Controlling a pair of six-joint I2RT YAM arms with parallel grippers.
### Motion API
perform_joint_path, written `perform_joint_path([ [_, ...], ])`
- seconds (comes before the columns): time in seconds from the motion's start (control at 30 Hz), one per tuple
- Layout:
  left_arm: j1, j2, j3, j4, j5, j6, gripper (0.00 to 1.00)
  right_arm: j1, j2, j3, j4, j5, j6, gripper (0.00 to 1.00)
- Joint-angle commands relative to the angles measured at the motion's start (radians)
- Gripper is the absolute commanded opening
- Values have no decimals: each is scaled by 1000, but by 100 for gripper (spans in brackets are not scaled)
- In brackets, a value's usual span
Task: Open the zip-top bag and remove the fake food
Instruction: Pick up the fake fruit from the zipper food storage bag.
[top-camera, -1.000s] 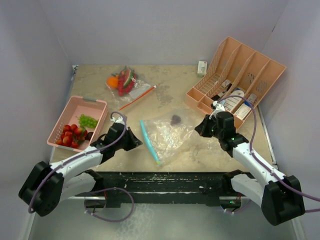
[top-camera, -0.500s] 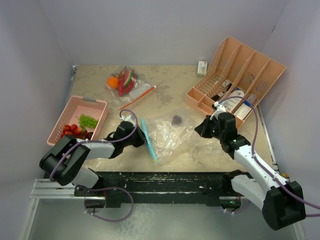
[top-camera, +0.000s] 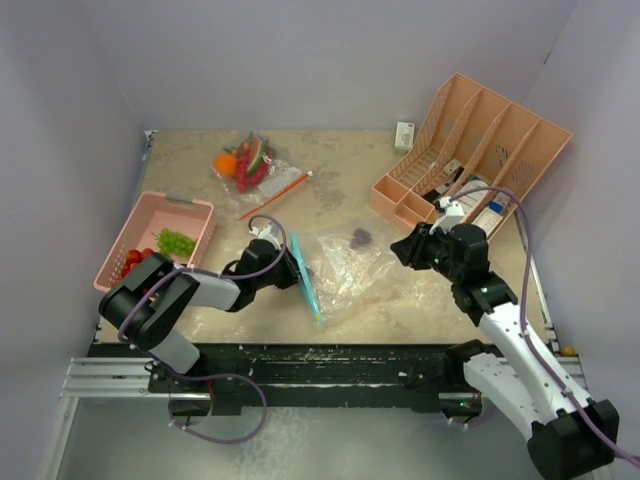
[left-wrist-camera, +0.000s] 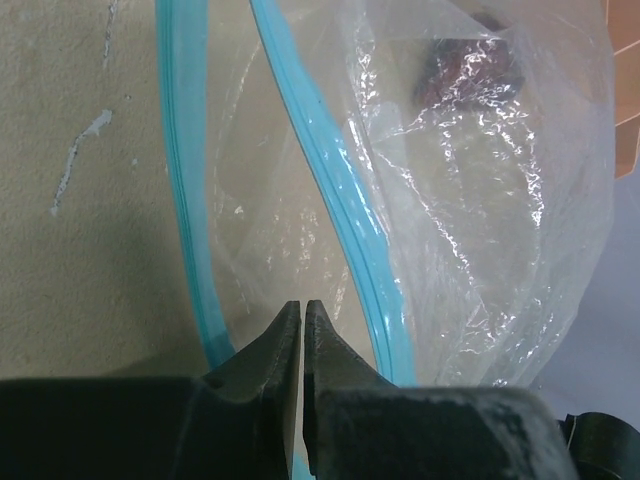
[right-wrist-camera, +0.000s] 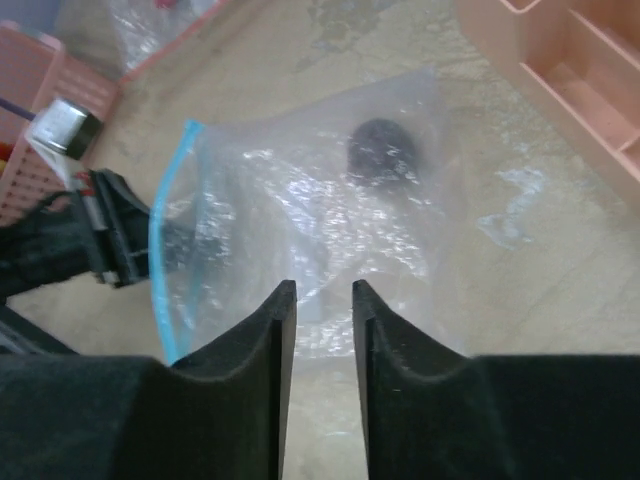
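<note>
A clear zip-top bag (top-camera: 345, 265) with a blue zip strip (top-camera: 305, 275) lies at the table's middle, its mouth open. One dark purple plum (top-camera: 358, 237) is inside; it also shows in the left wrist view (left-wrist-camera: 465, 70) and the right wrist view (right-wrist-camera: 385, 148). My left gripper (top-camera: 292, 272) is shut, its tips (left-wrist-camera: 302, 305) between the two blue strips (left-wrist-camera: 335, 190) at the mouth. My right gripper (top-camera: 402, 250) is open a little and empty, at the bag's right edge, hovering over the film (right-wrist-camera: 320, 290).
A pink basket (top-camera: 170, 203) at the left holds strawberries (top-camera: 133, 260) and green grapes (top-camera: 176, 242). A second bag (top-camera: 248, 165) of fake food lies at the back. An orange zip strip runs along its edge. A pink organizer (top-camera: 470, 150) and a white box (top-camera: 404, 133) stand back right.
My left gripper has moved right from beside the basket to the bag's blue mouth. The right arm has risen, and the bag has shifted a little.
</note>
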Motion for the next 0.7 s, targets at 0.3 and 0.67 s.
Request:
perform_joint_path([
  [0.3, -13, -64, -4, 39, -12, -11, 17, 2, 349, 31, 115, 76, 14, 93],
  [0.67, -11, -46, -11, 102, 21, -30, 39, 1, 292, 28, 124, -4, -5, 0],
])
